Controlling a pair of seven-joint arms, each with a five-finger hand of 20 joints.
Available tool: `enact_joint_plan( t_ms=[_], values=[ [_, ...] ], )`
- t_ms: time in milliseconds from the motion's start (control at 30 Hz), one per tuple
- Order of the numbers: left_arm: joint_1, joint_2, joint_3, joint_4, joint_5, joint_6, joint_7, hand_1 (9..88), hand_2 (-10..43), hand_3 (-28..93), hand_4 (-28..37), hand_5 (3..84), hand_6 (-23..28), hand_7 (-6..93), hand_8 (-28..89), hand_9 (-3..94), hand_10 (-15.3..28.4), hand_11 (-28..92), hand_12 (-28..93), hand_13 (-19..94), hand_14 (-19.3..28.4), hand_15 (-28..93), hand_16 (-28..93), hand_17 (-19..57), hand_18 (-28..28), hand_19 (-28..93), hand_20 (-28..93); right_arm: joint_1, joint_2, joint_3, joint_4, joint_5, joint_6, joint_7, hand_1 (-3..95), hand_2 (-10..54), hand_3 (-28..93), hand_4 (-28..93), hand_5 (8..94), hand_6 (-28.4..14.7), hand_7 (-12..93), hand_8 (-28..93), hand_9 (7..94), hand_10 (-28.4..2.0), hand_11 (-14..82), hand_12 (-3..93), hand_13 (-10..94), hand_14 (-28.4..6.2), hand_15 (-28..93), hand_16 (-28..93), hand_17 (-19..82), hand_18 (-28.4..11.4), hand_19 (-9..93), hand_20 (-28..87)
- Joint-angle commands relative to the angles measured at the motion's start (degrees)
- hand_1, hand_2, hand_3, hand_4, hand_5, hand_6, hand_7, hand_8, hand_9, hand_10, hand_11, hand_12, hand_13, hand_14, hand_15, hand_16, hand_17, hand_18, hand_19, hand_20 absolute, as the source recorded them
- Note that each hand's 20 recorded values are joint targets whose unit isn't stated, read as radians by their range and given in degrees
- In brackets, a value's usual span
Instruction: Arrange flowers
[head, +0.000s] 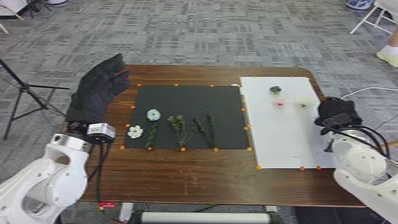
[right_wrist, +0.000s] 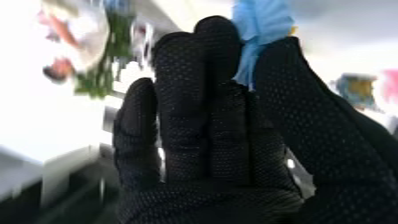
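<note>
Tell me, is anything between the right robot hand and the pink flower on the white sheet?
Yes, the pale flower lies on the white sheet, between the right robot hand and the pink flower. Nothing else visible stands in the way.

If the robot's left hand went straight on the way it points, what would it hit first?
Probably nothing: in the head view the left hand points away from the robot, past the far edge of the table and out over the carpet. Its height is hard to judge.
</note>
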Motion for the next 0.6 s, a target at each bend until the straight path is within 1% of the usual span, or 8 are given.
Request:
enact_joint_plan(
  t_ms=[33, 167, 233, 300, 333, 467, 533, 600],
  values=[
    [-5.52, 4.62, 1.62, 0.49, 0.03, -1.75, -0.84, 29.2, -6.1, 67, -22.2, 28.3, 3.3, 18.6, -9, 19.7, 11.6, 21, 19, 16, 15.1, 24, 3, -7.7, 17.7, 38, 10, 12.43, -1.43, -9.44, -3.19, -2.09, 5.47, -3.50, 44.8, -8.3, 85, -23, 72.5, 3.9, 43, 0, 84.6, -5.7, 13.7, 41.1, 68, -3.8, 53, 37, 26, -19.1, 76, 49],
    [-9.33, 6.29, 4.06, 1.01, 0.20, -2.74, -1.61, 29.2, -6.0, 67, -22.1, 28.3, 3.3, 18.4, -9, 19.6, 11.6, 21, 19, 16, 15.2, 24, 3, -7.6, 17.7, 38, 10, 23.16, -6.64, -18.74, -4.16, -1.54, 7.17, -6.24, 43.8, -9.1, 85, -20, 73.6, 3.7, 42, 0, 85.3, -6.0, 13.5, 41.6, 69, -3.8, 53, 38, 27, -19.2, 76, 49],
    [-12.36, 6.98, 6.36, 1.61, 0.36, -3.56, -1.94, 29.1, -6.1, 67, -21.8, 28.3, 3.4, 18.3, -8, 19.6, 11.7, 21, 19, 16, 15.3, 25, 3, -7.6, 17.7, 38, 10, 27.15, -9.93, -22.39, -3.92, -1.61, 7.69, -7.78, 43.6, -9.3, 85, -19, 73.9, 3.6, 42, 0, 85.5, -6.1, 13.4, 41.8, 69, -3.9, 53, 38, 27, -19.3, 76, 49],
    [-15.71, 7.75, 9.17, 2.12, -0.94, -4.51, -1.27, 29.1, -6.1, 67, -21.6, 28.5, 3.4, 18.1, -8, 19.5, 11.8, 21, 19, 16, 15.4, 24, 3, -7.6, 17.8, 38, 10, 30.94, -13.14, -26.26, -3.46, -1.25, 8.56, -8.79, 43.4, -9.4, 85, -18, 74.0, 3.4, 42, 0, 85.6, -6.1, 13.3, 42.1, 69, -3.8, 53, 38, 27, -19.3, 76, 49],
    [-17.06, 7.85, 10.09, 2.32, -1.11, -4.93, -1.24, 29.1, -6.0, 66, -21.5, 28.3, 3.5, 18.1, -8, 19.3, 11.9, 21, 19, 16, 15.4, 24, 3, -7.7, 17.7, 38, 9, 32.29, -14.83, -27.64, -3.00, -1.28, 8.59, -9.41, 43.4, -9.4, 85, -18, 74.0, 3.3, 42, 1, 85.6, -6.1, 13.3, 42.1, 69, -3.8, 53, 39, 27, -19.3, 76, 49],
    [-20.16, 7.83, 11.64, 2.60, -0.57, -5.27, -0.74, 28.8, -6.1, 67, -20.6, 27.6, 3.3, 17.5, -7, 18.5, 11.6, 20, 19, 15, 15.3, 24, 2, -7.9, 17.7, 38, 9, 36.73, -21.30, -32.58, -1.16, -0.63, 8.05, -9.93, 43.3, -9.5, 85, -18, 73.6, 3.4, 42, 1, 85.6, -5.9, 12.9, 42.7, 69, -3.8, 53, 39, 27, -19.3, 76, 50],
    [-22.00, 7.46, 12.78, 3.07, -0.32, -5.38, -0.55, 28.7, -6.0, 66, -20.1, 27.0, 3.2, 17.1, -7, 17.8, 11.2, 20, 19, 14, 15.0, 24, 2, -8.2, 17.5, 38, 9, 37.56, -23.79, -33.95, -0.55, -0.41, 7.91, -9.90, 43.4, -9.5, 85, -18, 73.6, 3.5, 42, 1, 85.6, -5.9, 12.6, 43.0, 69, -3.8, 53, 39, 27, -19.3, 76, 50],
    [-22.33, 7.30, 12.77, 2.98, -0.33, -5.02, -0.14, 28.5, -6.2, 66, -19.3, 26.6, 2.9, 16.5, -6, 17.4, 10.8, 19, 19, 14, 14.3, 23, 2, -8.2, 17.2, 38, 9, 37.95, -26.32, -34.77, 0.80, 0.10, 7.62, -10.99, 43.5, -9.5, 85, -18, 73.8, 3.6, 41, 1, 85.8, -5.7, 12.0, 43.3, 69, -3.7, 52, 40, 27, -19.3, 76, 50]
  ],
)
